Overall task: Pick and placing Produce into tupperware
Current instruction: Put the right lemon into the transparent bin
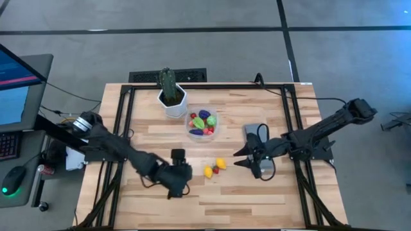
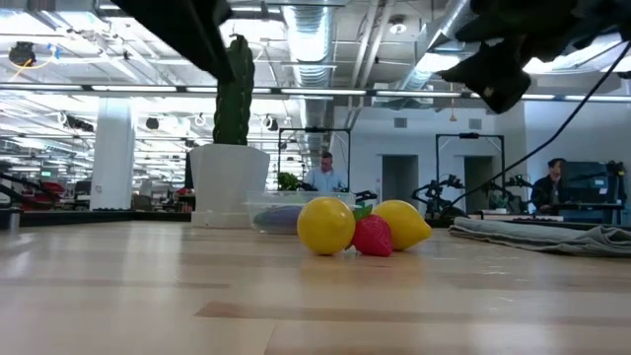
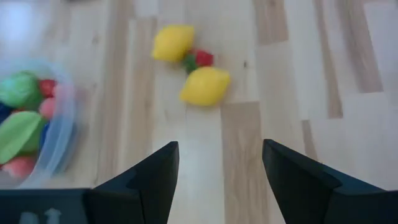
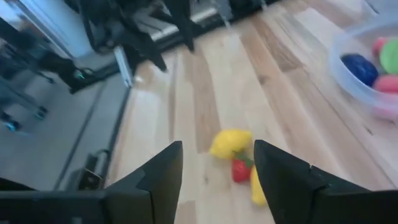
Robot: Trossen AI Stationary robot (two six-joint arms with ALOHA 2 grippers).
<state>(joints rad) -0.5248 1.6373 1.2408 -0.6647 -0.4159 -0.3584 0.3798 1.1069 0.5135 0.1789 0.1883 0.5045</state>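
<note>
right gripper (image 4: 214, 177) open (empty), above lemons (image 4: 231, 142)

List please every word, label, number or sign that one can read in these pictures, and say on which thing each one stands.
No text can be read in any view.
Left gripper: a pale mark on its housing, too blurred to read.
Monitor beside the table: coloured bands only, no legible writing.
Tupperware, white pot, grey cloth: no label visible.
</note>
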